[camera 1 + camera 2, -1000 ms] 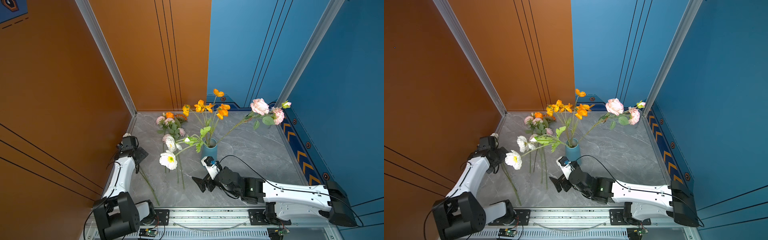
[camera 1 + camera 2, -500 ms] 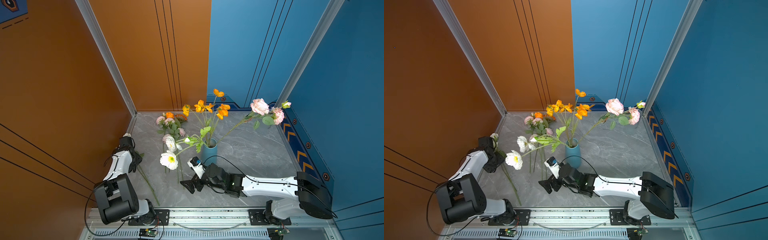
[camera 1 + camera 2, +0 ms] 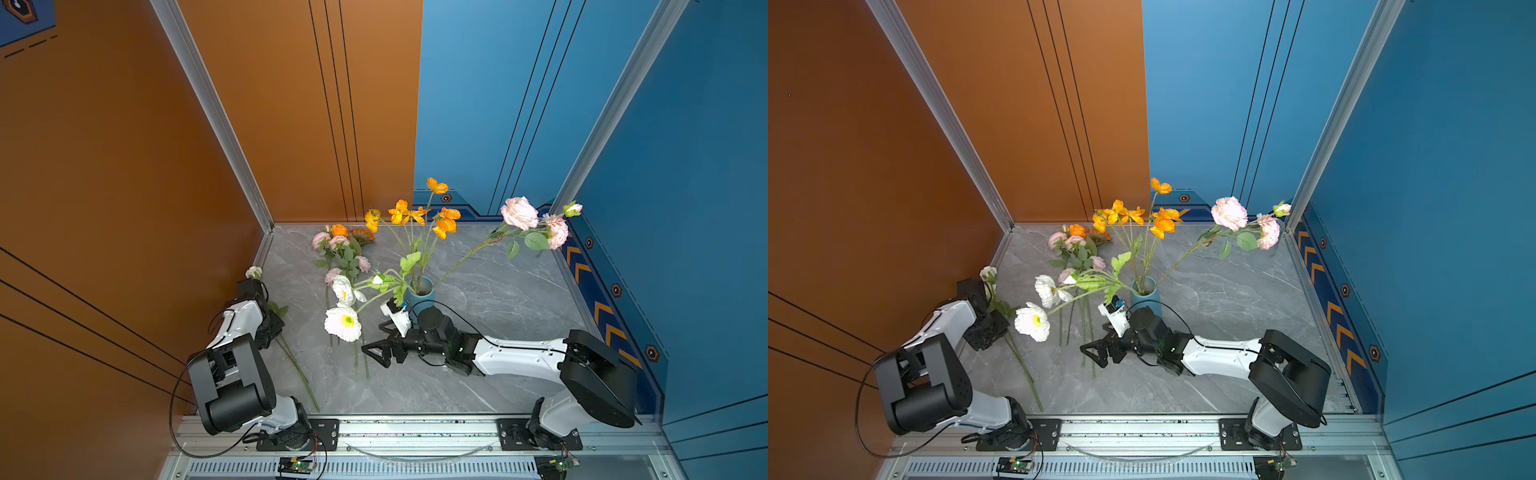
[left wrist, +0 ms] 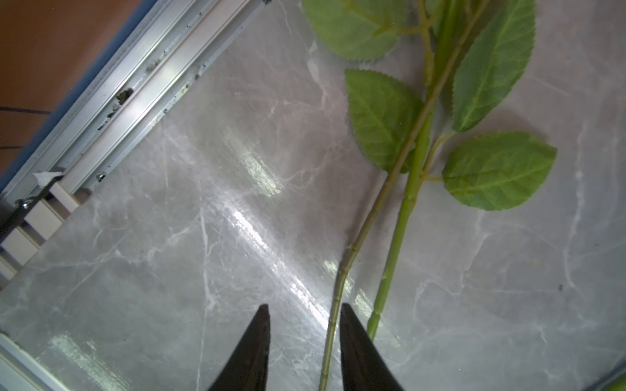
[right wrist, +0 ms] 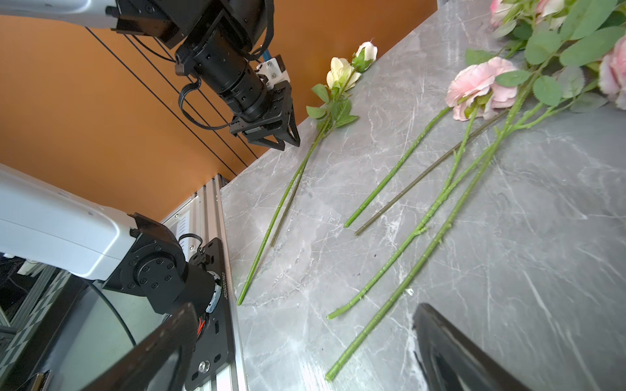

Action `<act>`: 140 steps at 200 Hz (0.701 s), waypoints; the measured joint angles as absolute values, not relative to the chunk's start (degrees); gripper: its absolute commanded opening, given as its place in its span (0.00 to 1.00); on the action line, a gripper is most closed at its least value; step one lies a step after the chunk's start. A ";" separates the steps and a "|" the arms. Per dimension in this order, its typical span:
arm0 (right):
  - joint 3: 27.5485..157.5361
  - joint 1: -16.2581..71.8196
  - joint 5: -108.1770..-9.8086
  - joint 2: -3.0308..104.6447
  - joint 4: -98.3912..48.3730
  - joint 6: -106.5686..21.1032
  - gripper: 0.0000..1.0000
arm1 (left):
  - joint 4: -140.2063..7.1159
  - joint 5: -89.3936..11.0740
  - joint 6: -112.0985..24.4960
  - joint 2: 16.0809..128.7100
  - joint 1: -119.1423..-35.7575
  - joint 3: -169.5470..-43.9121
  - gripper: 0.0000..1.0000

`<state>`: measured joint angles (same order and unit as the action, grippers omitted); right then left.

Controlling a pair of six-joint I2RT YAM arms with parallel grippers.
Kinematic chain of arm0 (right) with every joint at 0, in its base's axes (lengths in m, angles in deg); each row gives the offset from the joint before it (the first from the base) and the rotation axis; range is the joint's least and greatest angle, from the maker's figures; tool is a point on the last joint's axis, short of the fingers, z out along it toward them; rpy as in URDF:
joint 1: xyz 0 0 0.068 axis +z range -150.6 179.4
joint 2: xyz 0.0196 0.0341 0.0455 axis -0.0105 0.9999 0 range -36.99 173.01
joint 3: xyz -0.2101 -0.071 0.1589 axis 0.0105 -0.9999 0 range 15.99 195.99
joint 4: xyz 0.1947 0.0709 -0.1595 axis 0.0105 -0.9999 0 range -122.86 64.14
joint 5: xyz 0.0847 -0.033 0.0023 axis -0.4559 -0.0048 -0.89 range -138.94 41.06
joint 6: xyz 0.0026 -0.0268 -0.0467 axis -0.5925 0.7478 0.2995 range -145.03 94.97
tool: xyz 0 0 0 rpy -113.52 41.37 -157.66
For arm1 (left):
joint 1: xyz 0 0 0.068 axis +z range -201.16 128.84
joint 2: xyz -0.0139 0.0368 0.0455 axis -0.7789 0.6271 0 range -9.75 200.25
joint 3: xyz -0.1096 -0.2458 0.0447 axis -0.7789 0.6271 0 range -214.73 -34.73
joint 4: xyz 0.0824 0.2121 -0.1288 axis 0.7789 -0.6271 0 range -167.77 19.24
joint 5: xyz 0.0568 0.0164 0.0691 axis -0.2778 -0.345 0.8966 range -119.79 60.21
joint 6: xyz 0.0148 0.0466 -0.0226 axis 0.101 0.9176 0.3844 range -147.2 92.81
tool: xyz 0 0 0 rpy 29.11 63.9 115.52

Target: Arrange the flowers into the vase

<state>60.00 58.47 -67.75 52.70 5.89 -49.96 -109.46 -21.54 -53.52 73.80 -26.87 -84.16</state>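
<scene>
Since a second ago the left arm [image 3: 237, 320] has folded back, and the left gripper [image 4: 305, 306] has narrowed around a thin stem [image 4: 352, 250] of the cream flowers [image 5: 340, 72] by the wall [image 3: 124, 208]; a gap remains, so nothing is pinched yet. The right gripper [image 5: 305, 306], spread wide, has come over the loose stems [image 5: 398, 166] near the vase [image 3: 420, 293], which already holds several flowers. A second stem [image 4: 396, 237] lies just outside one finger [image 4: 355, 348], so closing may push it or catch only one. In both top views the arm hides the left fingertips.
</scene>
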 measured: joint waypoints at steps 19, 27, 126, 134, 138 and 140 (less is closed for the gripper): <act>59.95 57.66 -68.86 52.81 6.72 -50.59 1.00 | -108.74 -22.13 -53.00 75.05 -26.87 -84.16 0.34; 59.93 57.18 -69.15 52.81 7.05 -50.84 1.00 | -108.44 -22.48 -52.91 75.94 -27.11 -84.16 0.34; 59.69 55.62 -71.16 54.05 9.32 -52.58 1.00 | -104.57 -24.99 -53.11 81.25 -30.01 -84.29 0.34; 59.69 55.62 -71.29 54.05 9.34 -52.61 1.00 | -103.76 -25.38 -53.15 81.39 -30.25 -84.29 0.34; 59.69 55.62 -71.29 54.05 9.34 -52.67 1.00 | -103.34 -25.47 -53.17 81.47 -30.43 -84.31 0.34; 59.69 55.62 -71.29 54.05 9.34 -52.78 1.00 | -103.17 -25.52 -53.19 81.49 -30.52 -84.33 0.34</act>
<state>59.69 55.62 -71.29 54.05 9.34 -52.78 -103.17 -25.52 -53.19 81.49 -30.52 -84.33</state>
